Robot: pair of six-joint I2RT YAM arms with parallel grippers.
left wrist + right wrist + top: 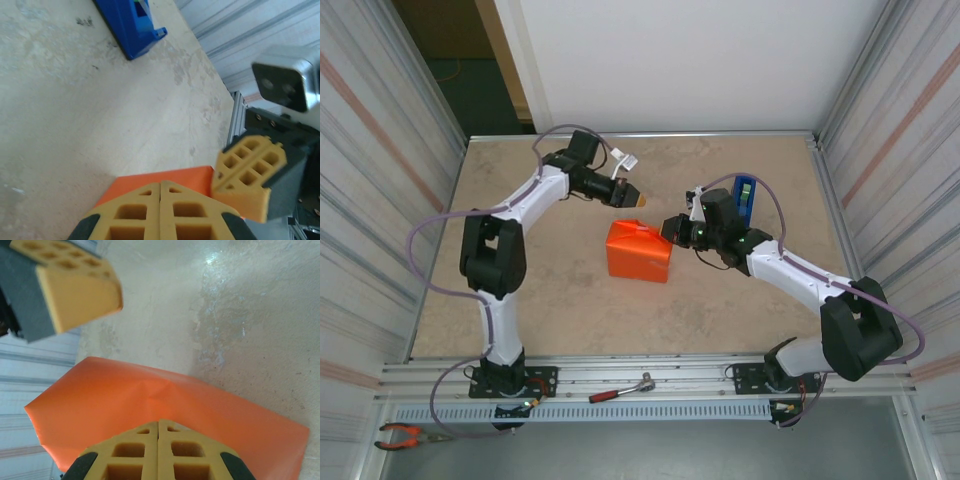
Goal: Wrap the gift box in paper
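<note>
The orange paper (638, 252) lies folded into a raised bundle at the middle of the table; the gift box is hidden, presumably under it. My left gripper (632, 197) hangs shut and empty just behind the bundle's far edge. In the left wrist view its closed tips (160, 182) sit above the paper (200, 175). My right gripper (670, 229) is shut at the bundle's right upper corner. Seen from the right wrist, its closed tips (158, 421) are over the creased paper (150, 390); whether they touch it is unclear. Nothing sits between either pair of fingers.
A blue tape dispenser (745, 190) stands at the back right, behind the right arm, and shows again as the blue tape dispenser (131, 25). A red-handled tool (620, 390) lies on the front rail, orange-handled pliers (405, 436) at the near left. Corrugated walls enclose the table.
</note>
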